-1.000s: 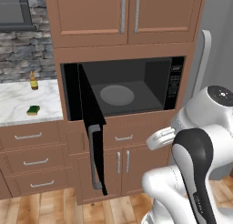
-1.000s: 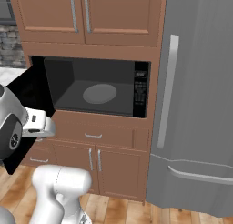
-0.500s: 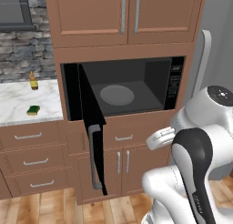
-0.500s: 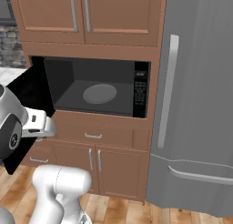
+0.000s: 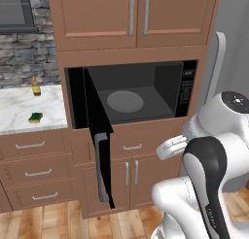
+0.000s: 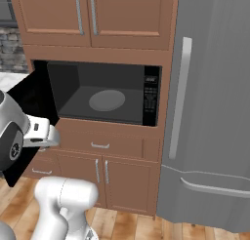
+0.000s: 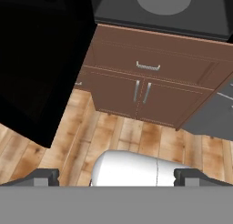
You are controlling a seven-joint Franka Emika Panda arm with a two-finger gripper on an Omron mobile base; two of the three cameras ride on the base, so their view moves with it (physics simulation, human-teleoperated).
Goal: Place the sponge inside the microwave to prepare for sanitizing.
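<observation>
The sponge, green on top with a yellow edge, lies flat on the marble counter left of the microwave. The microwave stands open, and its black door is swung out to the left. Its grey interior holds a round turntable, also seen from the other side as the turntable. In the hand view my gripper is open with its fingertips far apart and nothing between them. It looks down at the floor below the microwave, far from the sponge.
A small amber bottle stands behind the sponge. Wooden drawers and cabinet doors sit below the microwave. A grey fridge rises to its right. The open door juts into the space at my left.
</observation>
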